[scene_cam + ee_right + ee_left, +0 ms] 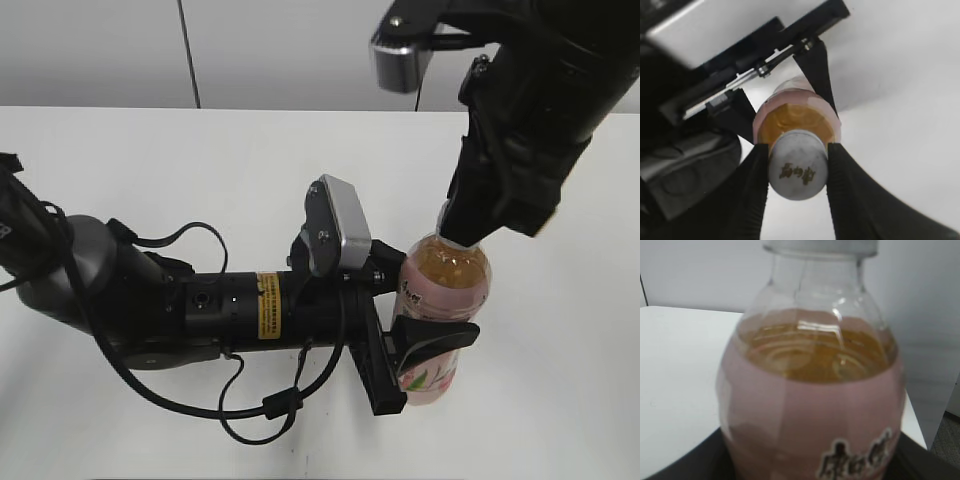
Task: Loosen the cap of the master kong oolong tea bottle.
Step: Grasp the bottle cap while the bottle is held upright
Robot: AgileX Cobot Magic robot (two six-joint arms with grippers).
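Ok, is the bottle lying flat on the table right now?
No, the bottle stands upright, the left gripper clamped around its label and the right gripper on the cap.

Exterior camera looks down at a slant across the table (150, 160). Left wrist camera faces the bottle (810, 405) side-on, very close. Right wrist camera looks straight down between its fingers (752, 195) at the same bottle

Place: looked like a lab or test room | Evidence: a plain white bench (150, 160) stood against a bare pale wall (100, 50) with a thin dark seam; two black robot arms with cameras worked there | Floor: grey, seen past the bench edge.
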